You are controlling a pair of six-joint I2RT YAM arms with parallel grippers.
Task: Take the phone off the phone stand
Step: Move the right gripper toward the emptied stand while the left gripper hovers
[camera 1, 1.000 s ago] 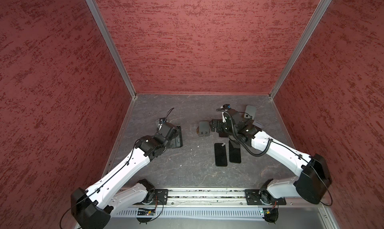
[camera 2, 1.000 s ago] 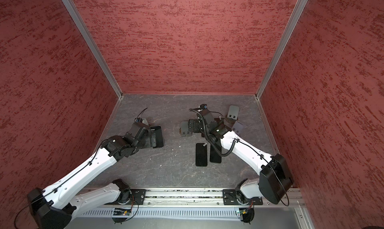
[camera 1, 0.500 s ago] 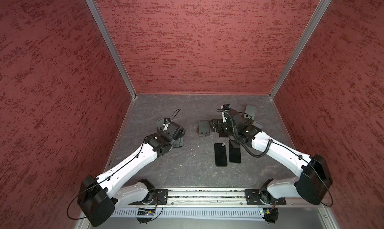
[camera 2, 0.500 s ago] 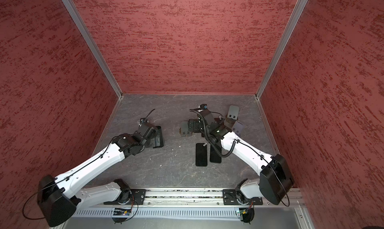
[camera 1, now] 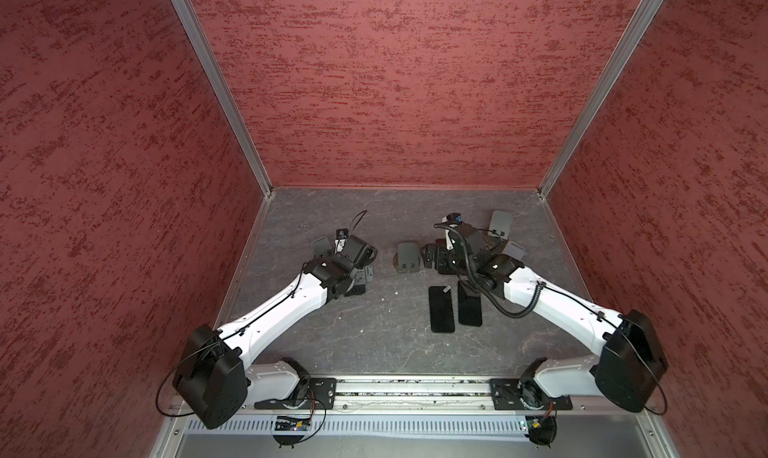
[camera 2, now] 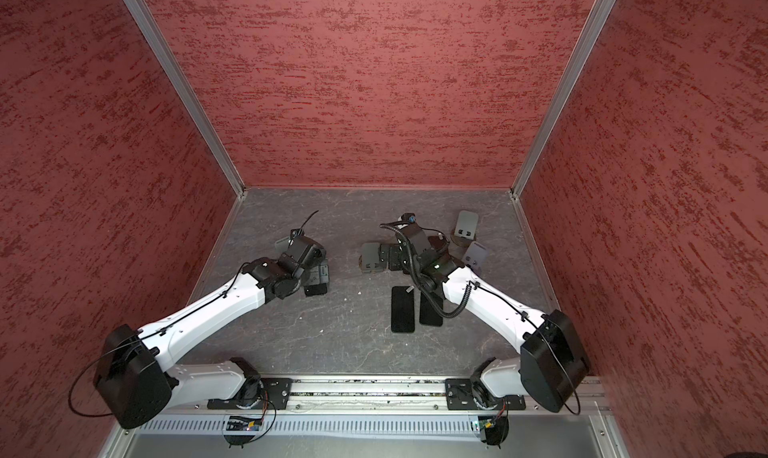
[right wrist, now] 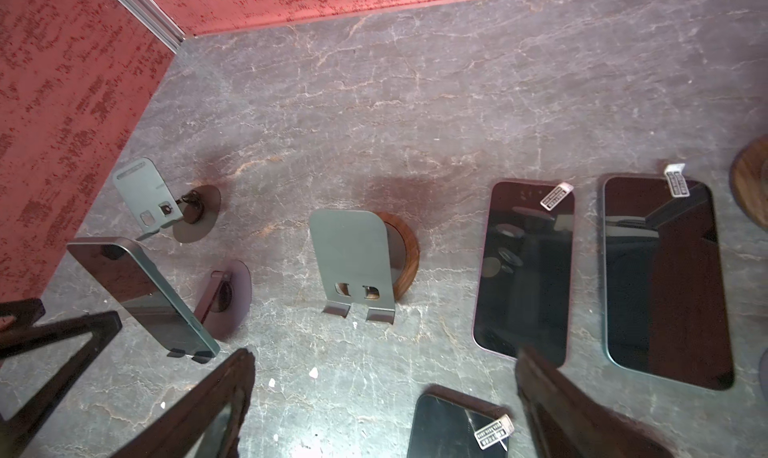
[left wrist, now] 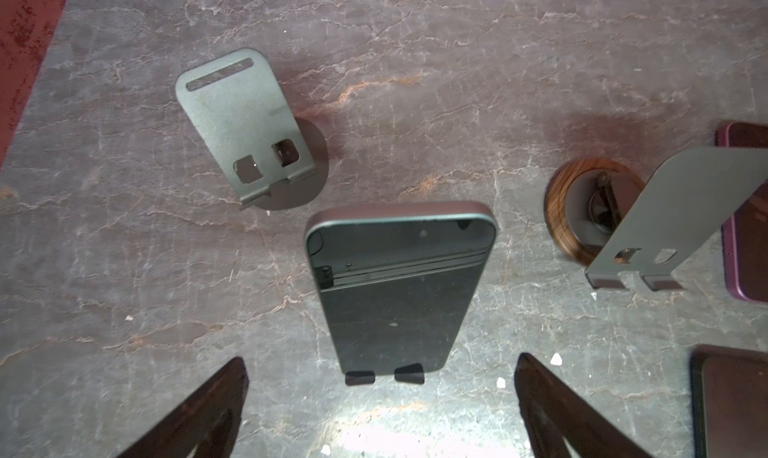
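Left gripper is hovering wide open over the dark glossy phone leaning on its grey metal stand; right gripper is gaping empty too.

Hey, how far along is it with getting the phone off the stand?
Done: nothing lifted off yet, the phone is still on its stand. In hand: the open left gripper is lined up on the propped phone, not gripping it. Left: grip it, lift it off the phone stand, set it down.
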